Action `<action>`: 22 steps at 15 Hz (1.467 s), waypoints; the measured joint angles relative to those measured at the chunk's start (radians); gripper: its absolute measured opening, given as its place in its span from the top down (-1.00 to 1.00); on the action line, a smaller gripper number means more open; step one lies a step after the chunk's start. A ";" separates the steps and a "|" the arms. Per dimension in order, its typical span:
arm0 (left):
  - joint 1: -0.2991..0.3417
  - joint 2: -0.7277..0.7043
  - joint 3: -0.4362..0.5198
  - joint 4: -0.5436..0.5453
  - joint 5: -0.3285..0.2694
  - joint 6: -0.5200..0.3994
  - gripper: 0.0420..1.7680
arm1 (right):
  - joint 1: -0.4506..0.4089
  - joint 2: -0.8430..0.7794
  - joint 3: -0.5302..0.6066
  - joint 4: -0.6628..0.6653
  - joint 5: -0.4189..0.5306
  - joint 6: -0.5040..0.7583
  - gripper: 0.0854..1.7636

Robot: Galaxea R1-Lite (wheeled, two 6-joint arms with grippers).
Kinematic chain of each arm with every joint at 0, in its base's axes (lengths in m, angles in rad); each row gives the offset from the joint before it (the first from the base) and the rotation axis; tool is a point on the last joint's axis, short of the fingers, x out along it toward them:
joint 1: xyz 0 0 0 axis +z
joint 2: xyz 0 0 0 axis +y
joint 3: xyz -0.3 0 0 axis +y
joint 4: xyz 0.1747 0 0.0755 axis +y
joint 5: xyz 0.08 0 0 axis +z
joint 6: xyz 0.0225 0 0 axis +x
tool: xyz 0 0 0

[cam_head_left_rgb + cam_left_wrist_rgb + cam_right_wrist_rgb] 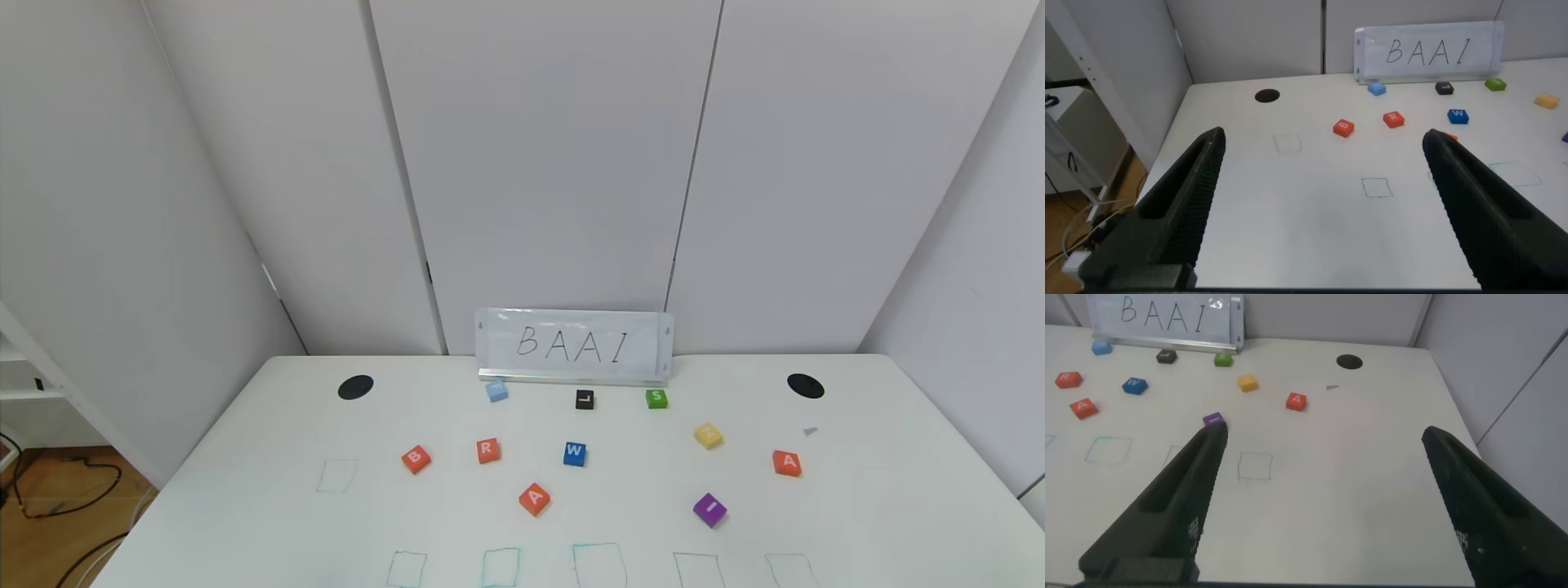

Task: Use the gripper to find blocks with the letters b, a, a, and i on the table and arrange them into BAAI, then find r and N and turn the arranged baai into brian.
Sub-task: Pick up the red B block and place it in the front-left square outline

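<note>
On the table (245, 490) lie the orange-red blocks B (415, 459), A (534, 499) and a second A (787, 463), and the purple I (709, 510). The orange-red r (488, 450) sits right of the B. I can read an N on no block. Neither gripper shows in the head view. My left gripper (1323, 136) hangs open and empty over the table's near left part, short of the B (1344, 128) and r (1394, 119). My right gripper (1323, 434) is open and empty over the near right part, with the I (1213, 419) by one fingertip.
A sign reading BAAI (574, 345) stands at the back edge. Before it lie a pale blue block (496, 391), a black L (584, 399), a green S (656, 398), a yellow block (708, 435) and a blue W (574, 454). Several green-drawn rectangles (598, 565) line the front.
</note>
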 joint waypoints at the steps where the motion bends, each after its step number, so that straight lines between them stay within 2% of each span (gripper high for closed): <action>1: 0.000 0.029 -0.027 -0.005 -0.008 0.000 -0.94 | 0.000 0.032 -0.029 -0.001 0.000 0.000 -0.94; 9: -0.016 0.445 -0.251 -0.016 -0.031 -0.008 -0.94 | 0.003 0.449 -0.246 0.003 0.028 -0.008 -0.94; 12: -0.016 0.601 -0.331 -0.017 -0.075 -0.010 -0.94 | 0.008 0.619 -0.323 0.007 0.033 -0.016 -0.94; 15: -0.016 0.752 -0.405 -0.017 -0.094 -0.011 -0.94 | 0.011 0.785 -0.404 0.009 0.032 -0.017 -0.94; 20: -0.011 1.024 -0.546 -0.017 -0.086 -0.010 -0.94 | 0.023 1.060 -0.576 0.011 0.035 -0.017 -0.94; 22: -0.008 1.136 -0.611 -0.009 -0.078 -0.011 -0.94 | 0.029 1.160 -0.637 0.051 0.037 -0.017 -0.94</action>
